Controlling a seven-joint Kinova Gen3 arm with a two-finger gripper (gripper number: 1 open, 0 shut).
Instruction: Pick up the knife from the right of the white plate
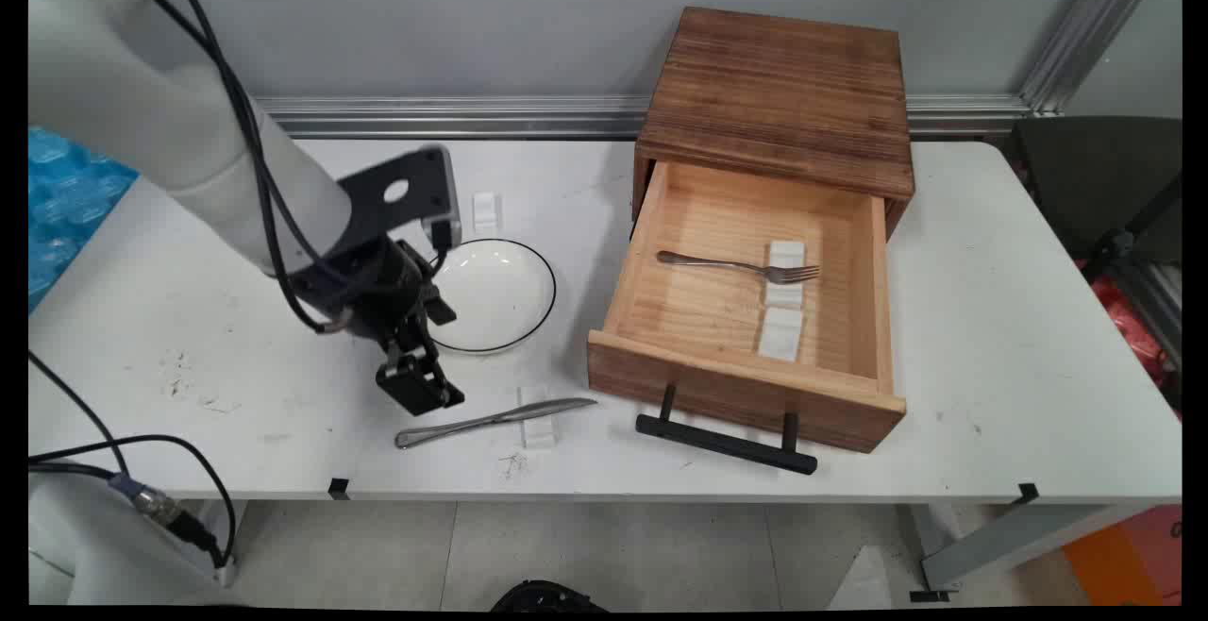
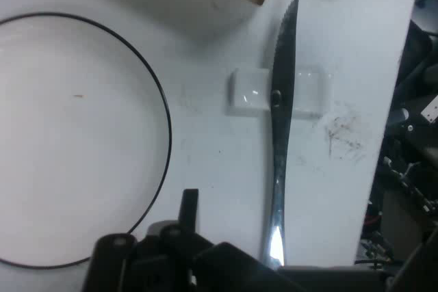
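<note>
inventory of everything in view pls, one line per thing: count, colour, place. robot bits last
knife: 1, silver, near table edge, blade across a white rest
plate: 1, white with black rim, left of the drawer
fork: 1, silver, inside the open drawer, tines on a white rest
spare white rests: 2, one in the drawer nearer its front, one on the table behind the plate
drawer box: 1, brown wood, far side of the table; its drawer pulled open, black handle
table: 1, white
bubble wrap: blue, far left
gripper: 1, black, just above the knife's handle end, holding nothing; fingers open
</note>
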